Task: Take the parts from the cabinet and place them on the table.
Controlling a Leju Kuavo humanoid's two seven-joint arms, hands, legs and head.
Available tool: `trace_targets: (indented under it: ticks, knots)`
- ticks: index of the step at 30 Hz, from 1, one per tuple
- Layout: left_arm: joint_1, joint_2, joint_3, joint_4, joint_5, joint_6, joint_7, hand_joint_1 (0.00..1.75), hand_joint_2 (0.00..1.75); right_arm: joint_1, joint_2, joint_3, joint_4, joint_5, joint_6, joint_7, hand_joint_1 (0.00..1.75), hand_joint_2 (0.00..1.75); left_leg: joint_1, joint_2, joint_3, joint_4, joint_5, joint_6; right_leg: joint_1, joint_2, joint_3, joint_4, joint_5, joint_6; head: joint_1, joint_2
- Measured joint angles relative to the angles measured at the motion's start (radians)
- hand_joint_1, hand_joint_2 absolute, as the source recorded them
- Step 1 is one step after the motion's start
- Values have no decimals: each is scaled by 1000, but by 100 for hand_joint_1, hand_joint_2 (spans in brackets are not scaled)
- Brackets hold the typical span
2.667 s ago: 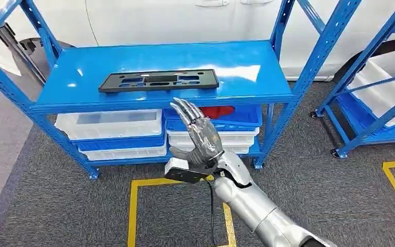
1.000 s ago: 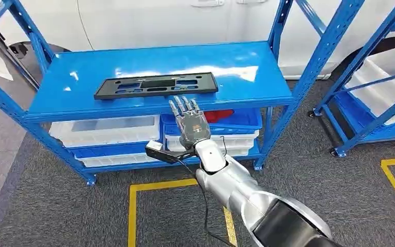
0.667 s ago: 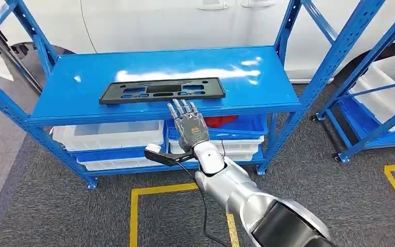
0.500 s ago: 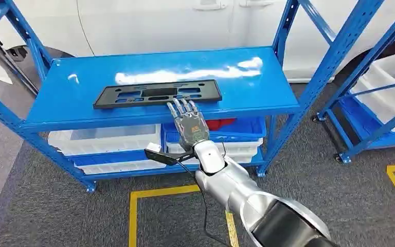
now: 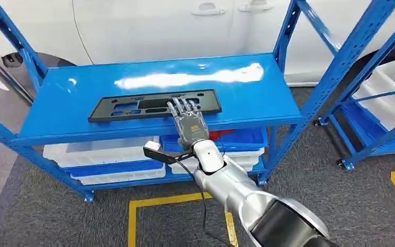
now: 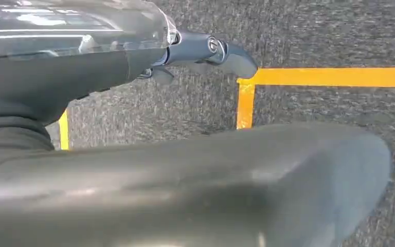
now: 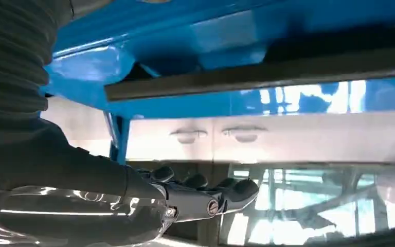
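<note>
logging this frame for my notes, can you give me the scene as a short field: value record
part: black flat panel lying on the top shelf of the blue rack
right robot hand: fingers spread, raised at the panel's front edge, holding nothing
left robot hand: hanging over grey carpet with yellow tape lines
lower shelf: white bins
background: white car

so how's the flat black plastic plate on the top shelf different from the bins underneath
The flat black plastic plate is dark, thin and pierced with cutouts; the white plastic bins are pale, deep and solid-walled. The plate lies alone on the blue metal rack top shelf, its near edge under the right robot hand; the bins sit stacked on a lower shelf. Both are long and rectangular.
</note>
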Motion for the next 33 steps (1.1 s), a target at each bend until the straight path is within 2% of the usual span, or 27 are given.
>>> trace_targets:
  ticks: [1,2,3,5,6,7,8,9,10,11,12,13,16,17,18,19,21,22,23,24,25,27,28,29,31,32,33]
  knots:
    - [2,0,0,0,0,0,0,0,0,-1,0,0,0,0,0,0,0,175,1,0,3,-2,-1,4,0,0,5,-3,-2,5,0,0]
    - [3,-1,0,0,0,0,0,0,0,-3,1,0,-2,0,0,0,0,175,9,1,12,-11,0,10,-1,-1,7,2,-13,14,0,0]
    - [2,-1,0,0,0,0,0,0,0,-6,0,-2,-2,0,0,0,0,175,8,0,19,-12,-5,17,-3,-4,-6,37,-28,19,0,0]
    - [-1,-1,0,0,0,0,-1,0,0,-6,0,-3,-1,0,0,-1,0,175,6,1,24,-12,-14,26,-4,-4,-89,185,-91,23,0,0]
    - [-2,0,0,0,0,0,-1,0,0,-2,0,-3,0,0,0,-1,0,175,6,1,28,-11,-19,27,-5,-4,-151,286,-124,25,0,0]
    - [-2,0,0,0,0,0,-1,0,0,2,0,-3,1,0,0,-1,0,175,5,0,32,-11,-24,28,-5,-4,-190,341,-129,27,0,0]
    - [0,0,0,0,0,0,-1,0,0,5,-1,-4,2,0,0,-1,0,175,4,0,38,-10,-30,27,-6,-4,-207,343,-107,27,0,0]
    - [1,0,0,0,0,0,-1,0,0,5,-1,-4,2,0,0,-1,0,175,4,-1,47,-9,-37,25,-6,-5,-196,294,-58,24,0,0]
    - [1,0,0,0,0,0,-1,0,0,4,-1,-4,2,0,0,-1,0,175,3,-2,59,-8,-45,23,-6,-5,-161,201,7,19,0,0]
    - [0,0,0,0,0,0,-1,0,0,2,-1,-5,2,0,0,-1,0,175,2,-3,71,-8,-52,21,-5,-6,-124,109,60,14,0,0]
    - [0,-1,0,0,0,0,-1,0,0,2,-1,-5,2,0,0,-1,0,175,2,-3,77,-9,-59,19,-3,-7,-94,31,96,6,0,0]
    - [-1,-2,0,0,0,0,-1,0,0,-1,-1,-5,2,0,0,-1,0,175,-4,-3,77,-5,-64,12,5,-7,-83,13,79,1,0,0]
    - [-3,-2,0,0,0,-2,-1,0,0,1,0,-5,2,0,-1,-1,0,175,3,-2,81,-12,-70,-2,8,-5,-83,9,71,-11,0,0]
    - [-4,-2,0,0,0,-2,-1,0,0,0,0,-5,1,0,-2,-2,0,175,-2,-1,86,-14,-73,-9,3,-3,-78,1,72,-15,0,0]
    - [-4,-3,0,0,0,-2,-1,0,0,1,3,-5,-2,0,-3,-2,0,175,2,-1,90,-5,-82,-14,-5,-4,-60,-11,73,-19,0,0]
    - [-4,-5,0,0,-3,-2,-2,0,0,-2,4,-5,-2,1,-3,-5,0,175,2,-1,70,42,-105,-19,-7,-6,-52,-14,68,-27,0,0]
    - [-4,-5,1,0,-2,-2,-2,0,0,1,8,-5,-2,3,-3,-7,0,175,8,-1,-16,201,-165,-29,-5,-7,-42,-14,59,-31,0,0]
    - [-3,-5,1,0,-2,-1,-2,0,0,6,8,-5,-1,5,-2,-7,0,175,9,-1,-60,270,-186,-33,-5,-7,-39,-13,55,-32,0,0]
    - [1,-5,1,0,-2,-1,-2,0,0,10,8,-5,0,5,-2,-8,0,175,10,-1,-92,307,-184,-36,-4,-6,-35,-12,50,-32,0,0]
    - [4,-5,1,0,-2,-1,-2,0,0,13,8,-5,0,5,-2,-8,0,175,11,-1,-95,289,-154,-37,-4,-5,-29,-11,45,-31,0,0]
    - [5,-5,1,0,-2,-1,-2,0,0,14,8,-5,0,5,-1,-9,0,175,11,-1,-74,225,-103,-36,-4,-3,-21,-10,38,-30,0,0]
    - [5,-5,1,0,-2,-1,-4,0,0,14,10,-5,-1,6,0,-10,0,175,11,0,5,38,5,-30,-4,-2,-4,-6,22,-24,0,0]
    - [5,-5,1,1,-2,-1,-5,0,0,13,10,-5,-1,6,2,-10,0,175,7,0,24,6,-8,-25,1,-2,-1,-5,17,-18,0,0]
    - [5,-5,1,1,-2,-1,-7,0,0,13,11,-5,-2,6,2,-9,0,175,4,-3,29,-12,-12,-16,3,0,-6,-1,14,-13,0,0]
    - [4,-5,1,1,-4,-1,-10,0,0,16,11,-5,-2,6,2,-9,0,175,2,-3,25,-4,-18,-4,1,0,-5,-5,10,-3,0,0]
    - [6,-5,2,1,-5,-1,-10,0,0,16,13,-5,-2,6,2,-9,0,175,3,-3,26,-7,-19,1,1,0,-3,-6,7,3,0,0]
    - [7,-6,2,1,-6,-1,-10,0,0,17,14,-5,-7,6,1,-9,0,175,12,-3,34,-15,-18,6,2,-2,-2,1,-2,11,0,0]
